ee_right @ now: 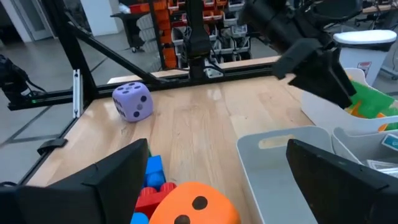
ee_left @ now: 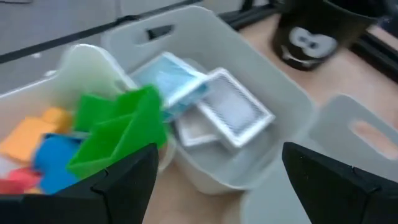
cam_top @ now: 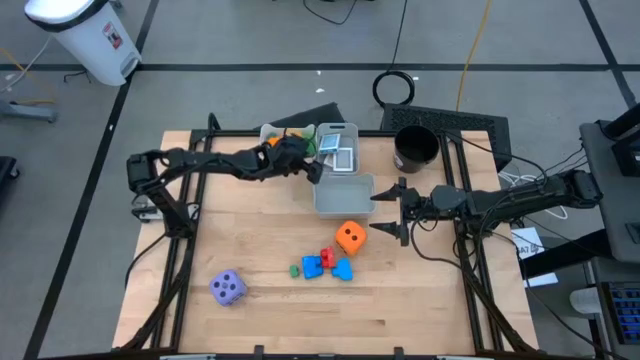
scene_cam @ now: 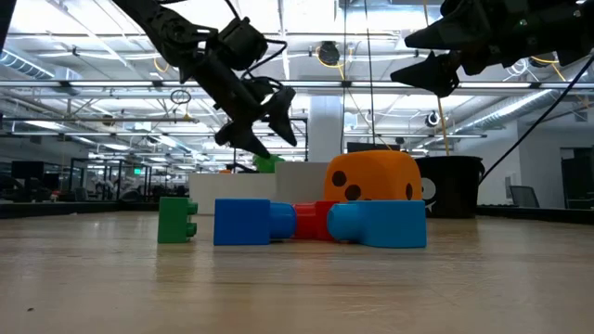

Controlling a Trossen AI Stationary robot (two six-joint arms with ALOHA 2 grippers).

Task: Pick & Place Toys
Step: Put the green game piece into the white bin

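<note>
left gripper [cam_top: 312,165]: spread wide, empty, above card bin [cam_top: 338,150] | right gripper [cam_top: 390,211]: spread wide, empty, beside orange die [cam_top: 349,237]

Overhead down, table-level across, two close wrist views, orange die [cam_top: 349,237] shared

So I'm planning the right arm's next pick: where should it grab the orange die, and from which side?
Come straight down from above and close on two opposite flat faces of the orange die. It sits on the table, top clear, but red and blue blocks crowd its front, so avoid that side. The right tool, open, hovers just beside it.
</note>
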